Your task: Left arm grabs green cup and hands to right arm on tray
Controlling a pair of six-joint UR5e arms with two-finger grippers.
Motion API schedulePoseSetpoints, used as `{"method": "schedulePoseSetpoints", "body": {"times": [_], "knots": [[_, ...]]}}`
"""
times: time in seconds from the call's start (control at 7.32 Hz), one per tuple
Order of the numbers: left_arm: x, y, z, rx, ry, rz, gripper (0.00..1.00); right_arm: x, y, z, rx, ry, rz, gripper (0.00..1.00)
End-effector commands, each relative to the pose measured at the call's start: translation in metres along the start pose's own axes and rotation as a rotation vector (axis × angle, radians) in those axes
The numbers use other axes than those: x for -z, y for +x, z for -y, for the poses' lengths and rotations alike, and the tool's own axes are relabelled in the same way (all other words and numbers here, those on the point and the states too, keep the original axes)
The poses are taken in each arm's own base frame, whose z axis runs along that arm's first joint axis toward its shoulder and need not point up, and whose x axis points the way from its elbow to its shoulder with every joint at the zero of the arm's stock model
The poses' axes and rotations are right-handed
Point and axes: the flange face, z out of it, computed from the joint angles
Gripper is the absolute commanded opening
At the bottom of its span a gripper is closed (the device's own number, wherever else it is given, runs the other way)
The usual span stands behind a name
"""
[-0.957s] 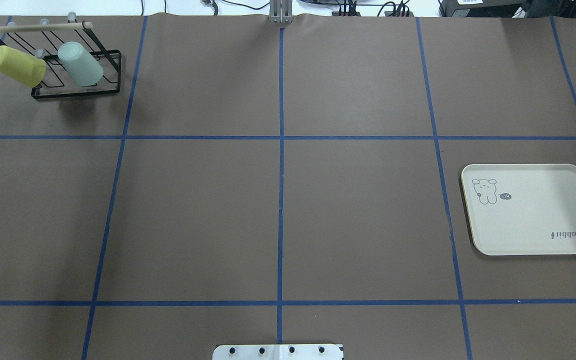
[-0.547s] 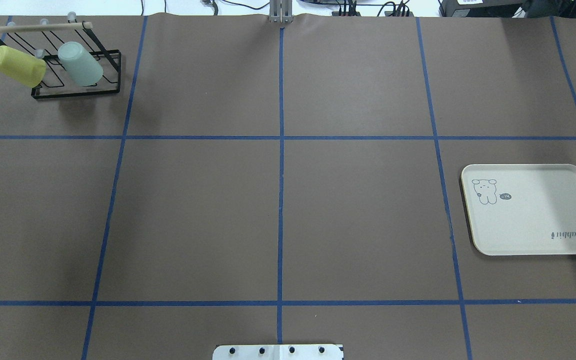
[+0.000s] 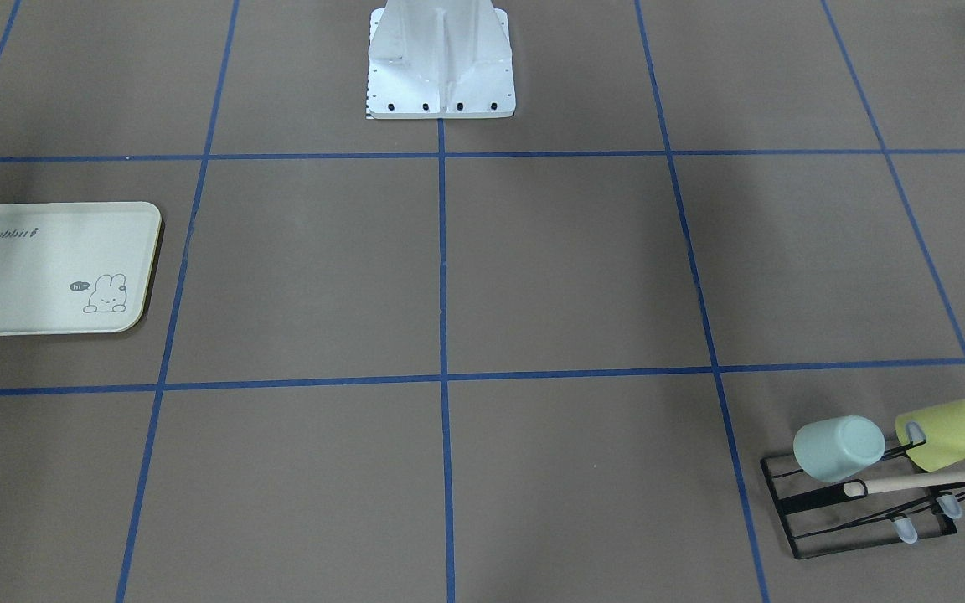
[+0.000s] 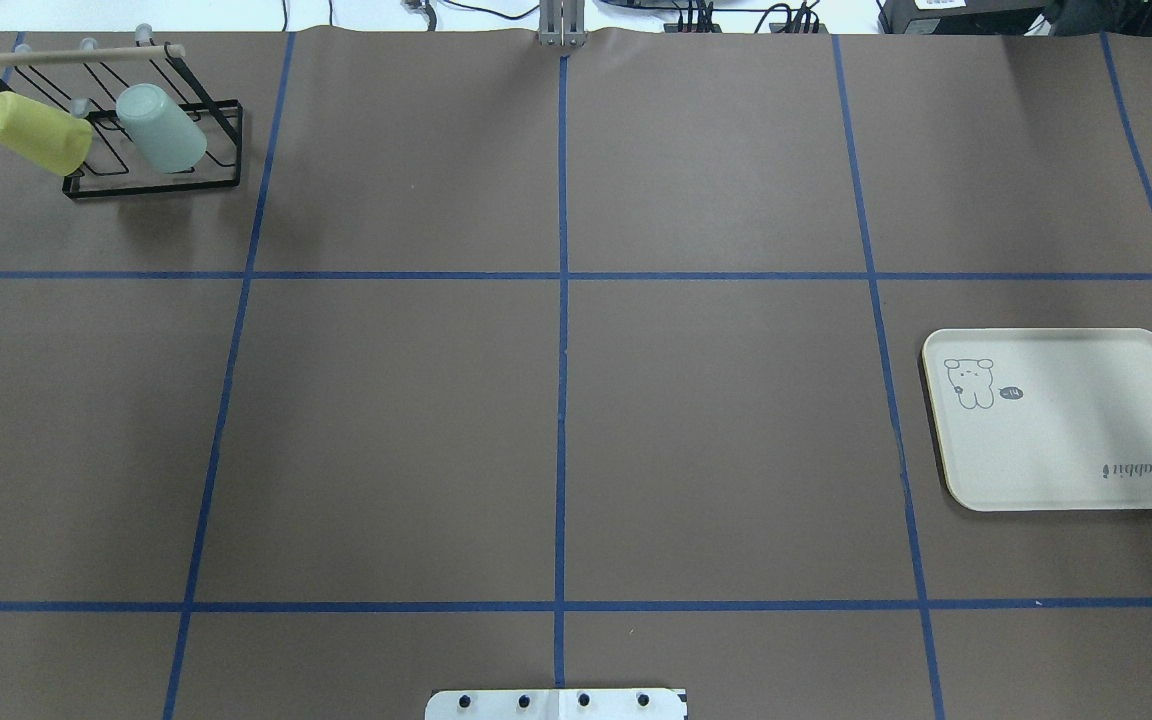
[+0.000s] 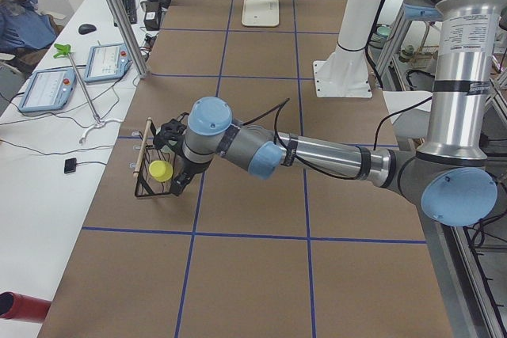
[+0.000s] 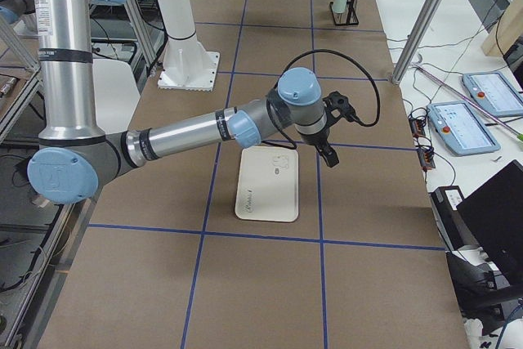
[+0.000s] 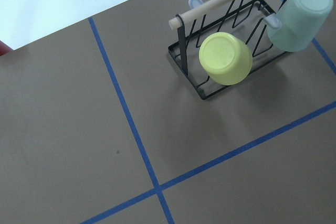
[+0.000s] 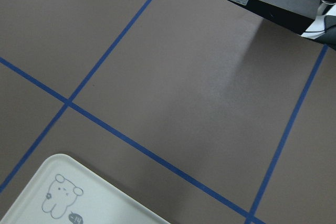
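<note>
The pale mint green cup (image 4: 161, 128) hangs tilted on a black wire rack (image 4: 152, 188) at the table's far left; it also shows in the front view (image 3: 837, 448) and the left wrist view (image 7: 300, 18). The cream tray (image 4: 1066, 440) lies at the right, with nothing on it, and shows in the front view (image 3: 30, 276) too. My left gripper (image 5: 177, 183) shows only in the left side view, hovering close over the rack; it is open. My right gripper (image 6: 329, 155) shows only in the right side view, above the tray's (image 6: 268, 194) far end; it is open.
A yellow-green cup (image 4: 36, 131) hangs on the same rack, left of the green one, and is nearest the left wrist camera (image 7: 226, 58). The rack has a wooden rod (image 4: 71, 55) along its top. The robot's base plate (image 4: 556, 704) sits at the near edge.
</note>
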Motion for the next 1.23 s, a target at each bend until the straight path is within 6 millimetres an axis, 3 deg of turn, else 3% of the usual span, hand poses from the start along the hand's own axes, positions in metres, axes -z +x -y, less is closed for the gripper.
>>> {"method": "schedulePoseSetpoints", "body": {"times": [0.0,0.14,0.27,0.41,0.55,0.82,0.96,1.09], "knots": [[-0.042,0.08,0.062,0.083,0.006,-0.085,1.0,-0.029,-0.058,0.041,-0.075,-0.017,0.06,0.99],[-0.054,0.099,0.069,0.104,-0.01,-0.106,1.0,-0.04,-0.083,0.061,-0.103,-0.022,0.081,0.99],[-0.061,0.101,0.072,0.118,0.003,-0.04,1.0,-0.052,-0.109,0.078,-0.125,-0.022,0.082,0.99],[-0.081,0.124,0.098,0.149,0.007,-0.012,1.0,-0.063,-0.128,0.091,-0.153,-0.016,0.061,0.99],[-0.106,0.135,0.123,0.197,-0.004,-0.017,1.0,-0.069,-0.139,0.095,-0.139,-0.018,0.063,0.99],[-0.159,0.165,0.149,0.171,-0.046,0.008,1.0,-0.07,-0.147,0.101,-0.127,-0.016,0.072,0.99],[-0.176,0.167,0.167,0.177,-0.063,0.011,1.0,-0.074,-0.151,0.1,-0.13,-0.023,0.076,0.99],[-0.194,0.175,0.167,0.172,-0.089,0.009,1.0,-0.075,-0.157,0.103,-0.133,-0.021,0.082,0.99]]}}
